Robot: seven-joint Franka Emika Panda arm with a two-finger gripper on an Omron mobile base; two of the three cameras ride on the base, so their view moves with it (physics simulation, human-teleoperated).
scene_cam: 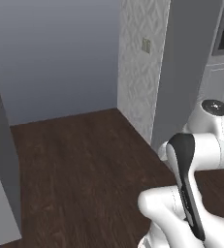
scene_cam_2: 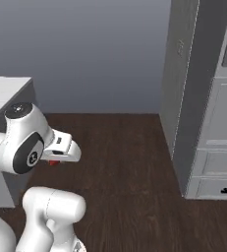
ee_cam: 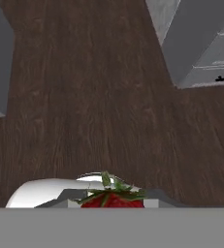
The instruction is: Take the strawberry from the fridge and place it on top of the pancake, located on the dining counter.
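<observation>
We see only the upper part of the strawberry (ee_cam: 112, 199) in the hand view: a glossy red top with a ragged green leafy crown, its lower half hidden behind the grey band of the gripper's body at the bottom of the picture. The gripper (ee_cam: 112, 203) is closed on it, though the finger tips themselves are hard to make out beside the fruit. In the right base view a small red speck (scene_cam_2: 53, 162) shows under the white hand, the berry mostly hidden by the arm. Below the strawberry lies a dark wood-plank floor (ee_cam: 94, 97) with fine straight grain. Beyond the strawberry, to the right, stands a tall grey panelled cabinet (scene_cam_2: 218, 147) with flat drawer fronts and small dark pulls, cropped by the edge.
</observation>
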